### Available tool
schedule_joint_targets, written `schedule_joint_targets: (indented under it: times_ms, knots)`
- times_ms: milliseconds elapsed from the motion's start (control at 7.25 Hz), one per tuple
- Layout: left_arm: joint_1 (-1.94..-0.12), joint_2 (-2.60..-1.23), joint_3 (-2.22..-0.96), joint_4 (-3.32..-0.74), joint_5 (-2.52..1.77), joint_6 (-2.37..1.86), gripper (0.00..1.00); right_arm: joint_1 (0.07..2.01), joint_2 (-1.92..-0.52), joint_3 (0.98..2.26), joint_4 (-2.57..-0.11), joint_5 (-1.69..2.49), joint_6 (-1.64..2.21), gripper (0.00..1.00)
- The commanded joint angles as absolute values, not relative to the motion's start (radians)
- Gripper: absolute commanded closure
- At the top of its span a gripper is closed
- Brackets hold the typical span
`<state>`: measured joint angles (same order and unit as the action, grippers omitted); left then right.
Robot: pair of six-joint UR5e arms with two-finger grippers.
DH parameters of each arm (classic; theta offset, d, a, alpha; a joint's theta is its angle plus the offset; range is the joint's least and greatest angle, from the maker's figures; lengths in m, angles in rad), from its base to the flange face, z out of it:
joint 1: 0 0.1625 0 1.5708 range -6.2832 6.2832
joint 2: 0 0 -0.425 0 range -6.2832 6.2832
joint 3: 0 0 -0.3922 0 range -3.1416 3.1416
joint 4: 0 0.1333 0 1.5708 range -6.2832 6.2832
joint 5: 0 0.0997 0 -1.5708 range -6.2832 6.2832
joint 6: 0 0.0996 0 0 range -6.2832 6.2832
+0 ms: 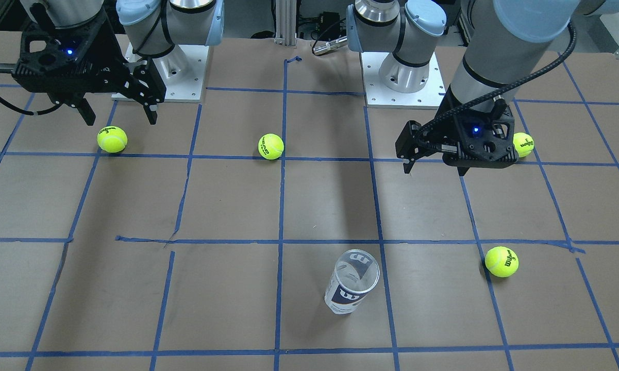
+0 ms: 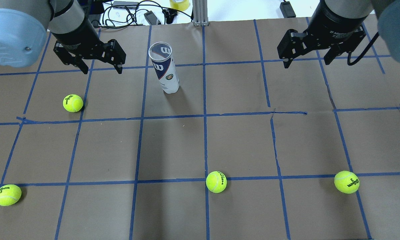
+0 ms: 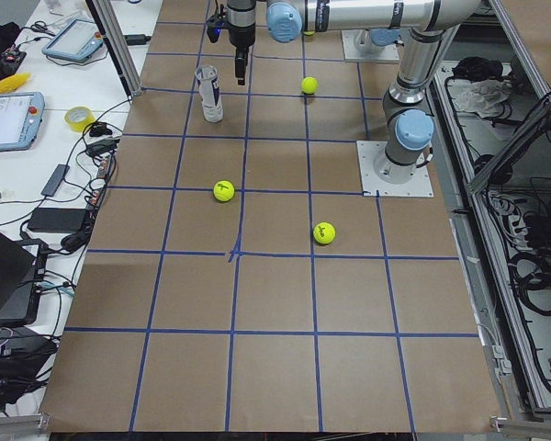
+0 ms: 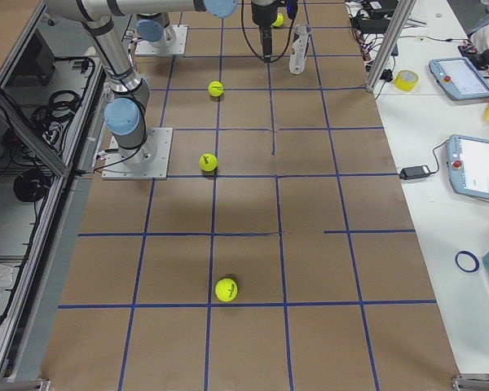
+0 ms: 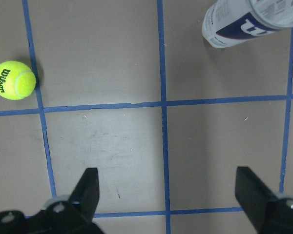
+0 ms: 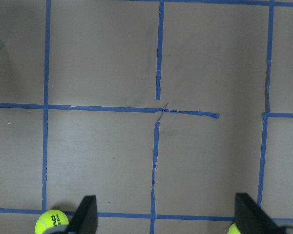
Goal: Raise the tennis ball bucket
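Observation:
The tennis ball bucket (image 2: 165, 71) is a clear tube with a white and navy label and a W logo. It stands upright and open-topped on the brown table, and also shows in the front view (image 1: 353, 283) and at the top right of the left wrist view (image 5: 249, 24). My left gripper (image 2: 102, 69) hovers open and empty to the bucket's left, apart from it; it also shows in the front view (image 1: 435, 169) and the left wrist view (image 5: 168, 195). My right gripper (image 2: 306, 63) hovers open and empty far to the bucket's right, and shows in the front view (image 1: 121, 121).
Several yellow-green tennis balls lie on the table: one below the left gripper (image 2: 73, 103), one at the near left (image 2: 7, 195), one at the near middle (image 2: 216, 182), one at the near right (image 2: 346, 182). Blue tape lines grid the table. Cables and gear lie beyond the far edge (image 2: 133, 13).

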<state>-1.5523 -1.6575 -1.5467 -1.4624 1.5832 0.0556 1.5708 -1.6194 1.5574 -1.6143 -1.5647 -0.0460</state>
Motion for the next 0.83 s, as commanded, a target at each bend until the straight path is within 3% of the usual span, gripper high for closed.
schedule_joint_targets:
  times_ms: [0, 690]
  knots:
    - [-1.557, -1.626, -1.565, -1.480, 1.579, 0.057, 0.00, 1.571, -1.618, 1.557, -1.614, -1.566, -0.046, 0.00]
    - [-1.555, -1.552, -1.569, -1.577, 1.583, 0.058, 0.00, 1.571, -1.618, 1.559, -1.614, -1.566, -0.046, 0.00]
